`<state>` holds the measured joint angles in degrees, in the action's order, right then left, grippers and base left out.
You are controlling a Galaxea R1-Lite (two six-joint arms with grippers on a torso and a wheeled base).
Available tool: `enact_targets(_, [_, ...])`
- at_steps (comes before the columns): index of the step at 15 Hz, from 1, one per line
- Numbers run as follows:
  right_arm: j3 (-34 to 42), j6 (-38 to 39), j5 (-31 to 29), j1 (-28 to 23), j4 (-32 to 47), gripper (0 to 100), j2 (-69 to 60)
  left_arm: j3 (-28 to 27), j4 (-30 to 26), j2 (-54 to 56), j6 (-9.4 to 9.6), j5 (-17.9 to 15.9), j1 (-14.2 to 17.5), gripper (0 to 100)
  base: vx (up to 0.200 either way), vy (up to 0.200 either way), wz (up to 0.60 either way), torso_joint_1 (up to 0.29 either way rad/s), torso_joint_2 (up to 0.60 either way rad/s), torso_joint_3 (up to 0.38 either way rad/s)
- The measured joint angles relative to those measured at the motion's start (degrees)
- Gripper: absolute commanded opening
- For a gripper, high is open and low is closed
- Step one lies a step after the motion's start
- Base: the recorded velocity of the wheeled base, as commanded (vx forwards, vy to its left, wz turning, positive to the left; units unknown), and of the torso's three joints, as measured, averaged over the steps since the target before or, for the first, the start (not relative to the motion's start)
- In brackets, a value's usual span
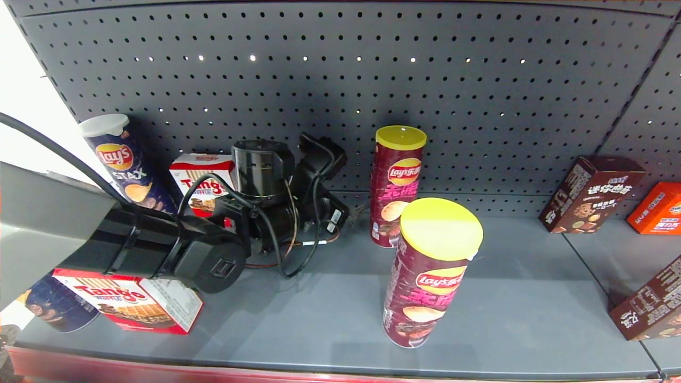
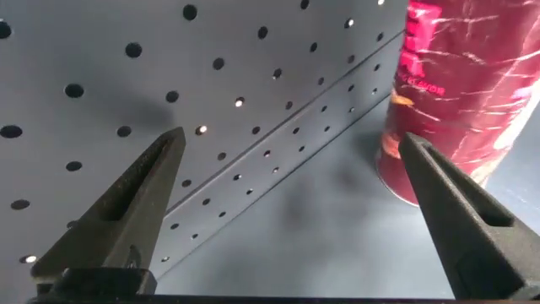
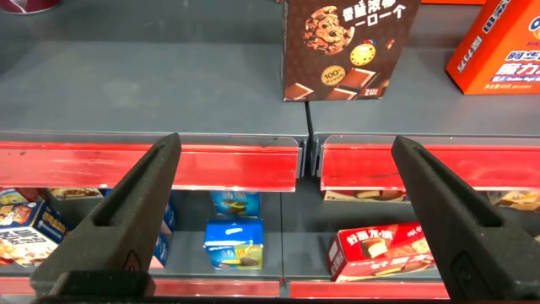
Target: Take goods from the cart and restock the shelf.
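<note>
Two maroon chip cans with yellow lids stand on the grey shelf (image 1: 319, 308): one at the back (image 1: 396, 186) and one nearer the front (image 1: 431, 271). My left arm comes in from the left. Its gripper (image 1: 352, 211) sits low by the pegboard, just left of the back can. In the left wrist view that gripper (image 2: 291, 135) is open and empty, with the maroon can (image 2: 464, 93) beside one finger. My right gripper (image 3: 287, 143) is open and empty, outside the shelf front, facing the red price rail (image 3: 228, 165).
A blue chip can (image 1: 125, 162) and a wafer box (image 1: 205, 183) stand back left; another wafer box (image 1: 133, 306) and a standing blue can (image 1: 56, 306) are front left. Brown cookie boxes (image 1: 590, 194) (image 1: 652, 306) and an orange box (image 1: 659, 207) fill the right. The lower shelf holds blue packs (image 3: 236, 241).
</note>
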<state>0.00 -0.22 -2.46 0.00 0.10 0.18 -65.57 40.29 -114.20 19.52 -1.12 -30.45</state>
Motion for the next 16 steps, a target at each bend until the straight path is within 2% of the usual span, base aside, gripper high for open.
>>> enact_targets(9, [0.0, -0.02, 0.0, 0.0, 0.0, 100, 0.0, -0.46, 0.13, -0.66, 0.1, 0.17, -0.57, 100, 0.0, 0.0, 0.0, 0.0, 0.0, 0.0])
enact_targets(14, [0.0, 0.0, 0.01, 0.0, 0.0, 100, 0.0, 4.0, 0.35, 3.84, -0.48, 0.34, -0.52, 100, 0.0, 0.0, 0.0, 0.0, 0.0, 0.0])
enact_targets(16, [0.0, 0.0, 0.0, 0.02, 0.0, 100, 0.0, 5.62, 0.29, 7.75, -1.65, 0.26, -0.44, 100, 0.0, 0.0, 0.0, 0.0, 0.0, 0.0])
